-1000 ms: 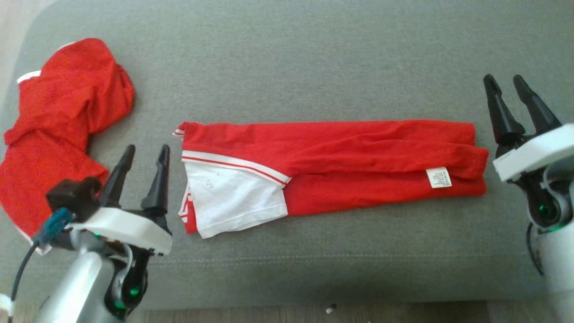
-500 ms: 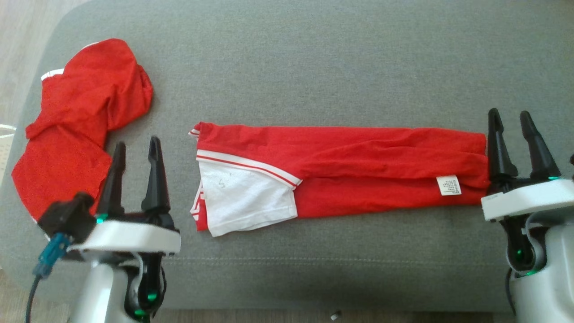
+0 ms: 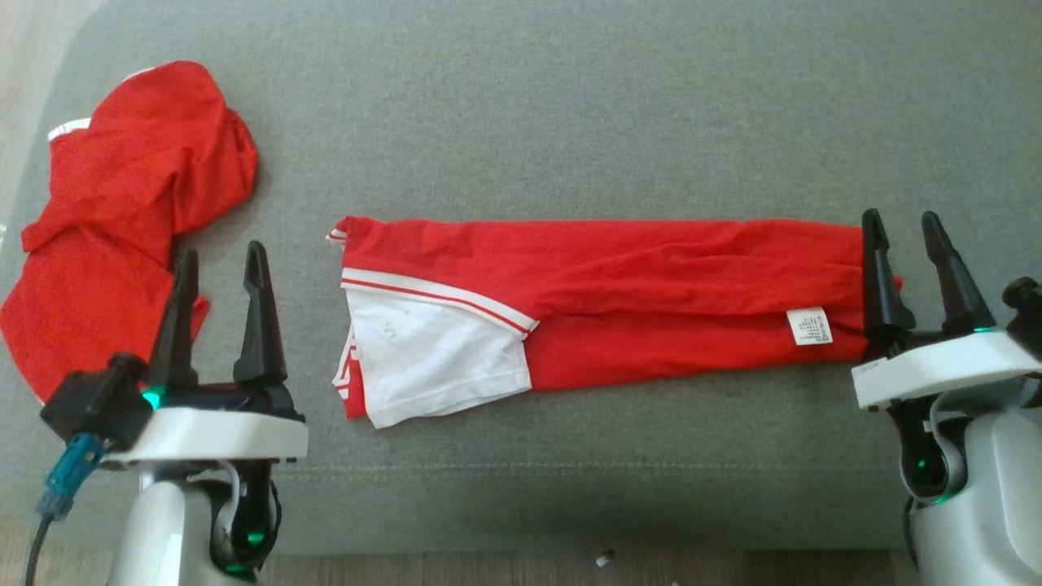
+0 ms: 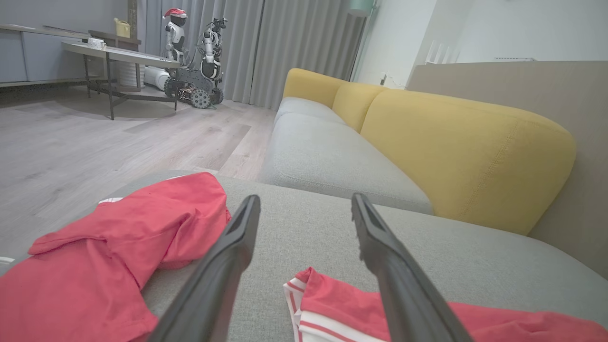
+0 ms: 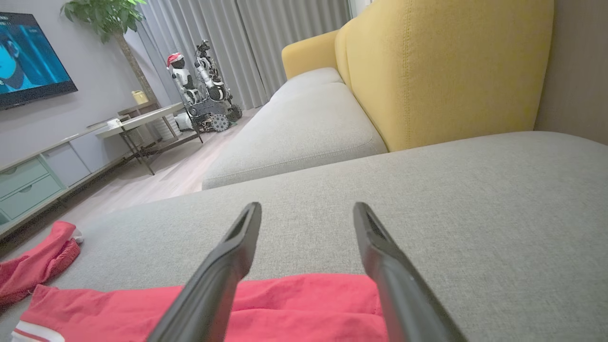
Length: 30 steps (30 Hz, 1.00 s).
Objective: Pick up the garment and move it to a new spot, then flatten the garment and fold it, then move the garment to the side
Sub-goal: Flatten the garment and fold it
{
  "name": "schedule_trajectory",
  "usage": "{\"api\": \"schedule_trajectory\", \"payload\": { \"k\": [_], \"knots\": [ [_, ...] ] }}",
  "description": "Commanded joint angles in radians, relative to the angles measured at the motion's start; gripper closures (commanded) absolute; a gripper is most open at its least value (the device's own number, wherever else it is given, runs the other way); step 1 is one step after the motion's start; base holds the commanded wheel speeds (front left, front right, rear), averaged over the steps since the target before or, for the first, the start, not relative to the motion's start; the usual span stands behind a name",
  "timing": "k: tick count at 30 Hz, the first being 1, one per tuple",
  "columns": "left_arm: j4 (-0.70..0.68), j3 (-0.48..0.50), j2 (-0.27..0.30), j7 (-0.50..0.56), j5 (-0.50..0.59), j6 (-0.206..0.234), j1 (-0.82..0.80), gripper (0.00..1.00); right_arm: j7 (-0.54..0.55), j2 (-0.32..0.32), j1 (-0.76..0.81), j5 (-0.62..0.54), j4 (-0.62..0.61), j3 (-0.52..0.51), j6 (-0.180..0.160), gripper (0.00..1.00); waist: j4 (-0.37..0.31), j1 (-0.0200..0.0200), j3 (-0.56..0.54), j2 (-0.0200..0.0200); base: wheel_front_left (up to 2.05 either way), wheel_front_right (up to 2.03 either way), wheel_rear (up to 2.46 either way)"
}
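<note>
both grippers gape empty: left gripper (image 3: pixel 221 249) just beside the white-trimmed end of the folded garment (image 3: pixel 619 285), right gripper (image 3: pixel 900 215) at its labelled end, on the grey cushion (image 3: pixel 570 106). wrist views add a yellow backrest (image 4: pixel 465 156); right wrist catches a tv (image 5: pixel 28 52).

Two red garments on one grey sofa seat (image 3: pixel 570 122): one folded garment (image 3: pixel 651 277) with a white panel, one crumpled garment (image 3: pixel 122 203). One white label (image 3: pixel 810 325) on the folded piece. Two grippers, left gripper (image 3: pixel 221 249) and right gripper (image 3: pixel 901 215), each with two dark fingers (image 3: pixel 259 325), four altogether. Beyond, one television (image 5: pixel 28 52), one potted plant (image 5: pixel 107 14), one table (image 4: pixel 118 53).
</note>
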Motion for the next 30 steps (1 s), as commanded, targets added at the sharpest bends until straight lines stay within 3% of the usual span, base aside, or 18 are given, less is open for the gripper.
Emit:
{"api": "schedule_trajectory", "payload": {
  "k": [1, 16, 30],
  "knots": [
    [-0.035, 0.033, 0.005, -0.012, 0.003, -0.005, -0.041, 0.00, -0.008, 0.001, -0.026, -0.009, -0.032, 0.018, 0.006, 0.00, -0.003, 0.0000, 0.007, 0.0000, 0.00, 0.00, 0.00],
    [-0.042, -0.011, 0.004, -0.012, 0.013, 0.014, -0.068, 0.00, 0.040, 0.004, -0.102, -0.011, 0.114, -0.040, 0.006, 0.00, -0.002, 0.0000, 0.058, 0.0000, 0.00, 0.00, 0.00],
    [-0.060, -0.003, 0.004, -0.012, -0.002, 0.015, -0.088, 0.00, 0.132, 0.041, -0.149, -0.109, 0.252, -0.151, 0.006, 0.00, 0.014, 0.0000, 0.097, 0.0000, 0.00, 0.00, 0.00]
  ]
}}
